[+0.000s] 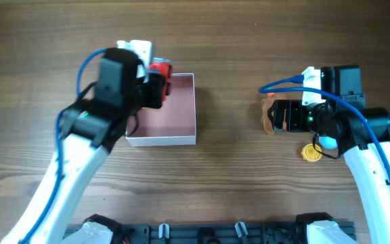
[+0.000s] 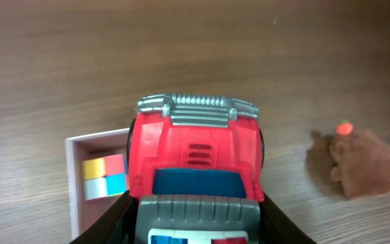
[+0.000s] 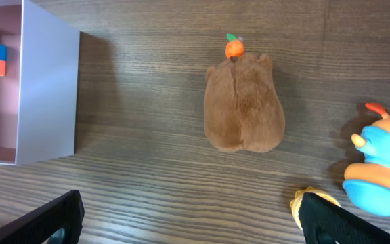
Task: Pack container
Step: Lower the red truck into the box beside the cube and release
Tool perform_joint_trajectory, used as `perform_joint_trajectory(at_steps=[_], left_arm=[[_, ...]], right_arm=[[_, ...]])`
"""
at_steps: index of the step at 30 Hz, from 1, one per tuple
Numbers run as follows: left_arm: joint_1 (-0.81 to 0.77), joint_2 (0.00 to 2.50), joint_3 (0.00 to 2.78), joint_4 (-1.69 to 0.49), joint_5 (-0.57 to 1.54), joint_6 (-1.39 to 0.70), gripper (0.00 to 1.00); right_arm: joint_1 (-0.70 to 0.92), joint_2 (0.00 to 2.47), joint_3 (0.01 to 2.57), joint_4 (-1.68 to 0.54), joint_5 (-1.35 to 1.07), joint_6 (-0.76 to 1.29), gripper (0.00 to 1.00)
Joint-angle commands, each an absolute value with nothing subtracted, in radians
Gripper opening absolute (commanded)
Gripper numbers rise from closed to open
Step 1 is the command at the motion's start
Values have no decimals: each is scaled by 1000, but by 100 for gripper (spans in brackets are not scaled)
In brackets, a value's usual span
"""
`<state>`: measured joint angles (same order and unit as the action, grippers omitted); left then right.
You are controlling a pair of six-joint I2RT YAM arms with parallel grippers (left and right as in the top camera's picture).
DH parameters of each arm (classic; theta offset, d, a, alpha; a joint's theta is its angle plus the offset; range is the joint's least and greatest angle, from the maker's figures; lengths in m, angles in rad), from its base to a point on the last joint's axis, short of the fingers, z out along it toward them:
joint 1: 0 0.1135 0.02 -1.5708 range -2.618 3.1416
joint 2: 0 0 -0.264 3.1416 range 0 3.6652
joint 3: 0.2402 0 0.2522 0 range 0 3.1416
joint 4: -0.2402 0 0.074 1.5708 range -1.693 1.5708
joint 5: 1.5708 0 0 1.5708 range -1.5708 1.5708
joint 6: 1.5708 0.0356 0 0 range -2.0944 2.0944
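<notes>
Left tool [image 2: 198, 213] tight on glossy red plastic truck [image 2: 195, 152] at square thin-walled container [image 1: 181, 139] rim; right tool [image 3: 195, 224] apart, near furry plush [image 3: 244, 108].

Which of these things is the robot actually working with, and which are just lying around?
For the job: box, red truck in the left tool.
Just there: coloured block inside the box, brown plush, blue-orange toy, small yellow toy, blue cable, black rail.

No text, label, brand, number or sign can be read in any view. The red toy truck [image 2: 195, 156] shows only plain red, blue and grey panels. The coloured block [image 2: 104, 176] shows plain squares. The container [image 3: 46, 95] has bare white walls.
</notes>
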<state>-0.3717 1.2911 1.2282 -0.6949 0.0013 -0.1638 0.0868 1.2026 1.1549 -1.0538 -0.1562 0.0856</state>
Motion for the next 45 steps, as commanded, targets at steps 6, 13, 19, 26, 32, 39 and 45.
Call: perform_joint_trajectory(at_steps=[6, 13, 19, 26, 32, 39, 45], left_arm=[[-395, 1721, 1235, -627, -48, -218, 4], [-394, 1788, 1235, -582, -223, -218, 4], [-388, 1790, 1235, -556, -219, -218, 10], [-388, 1790, 1235, -581, -172, -219, 28], [-388, 1790, 1235, -600, -173, -218, 83], [-389, 1787, 1235, -600, -173, -218, 89], [-439, 1699, 1235, -607, -173, -217, 81]], right_arm=[[84, 1203, 1176, -1056, -150, 78, 100], [84, 1203, 1176, -1060, -150, 78, 100], [84, 1203, 1176, -1065, -150, 77, 100], [84, 1203, 1176, -1070, -146, 70, 100], [84, 1203, 1176, -1074, -146, 70, 100], [84, 1203, 1176, -1079, -146, 70, 100], [84, 1203, 1176, -1077, -146, 60, 100]])
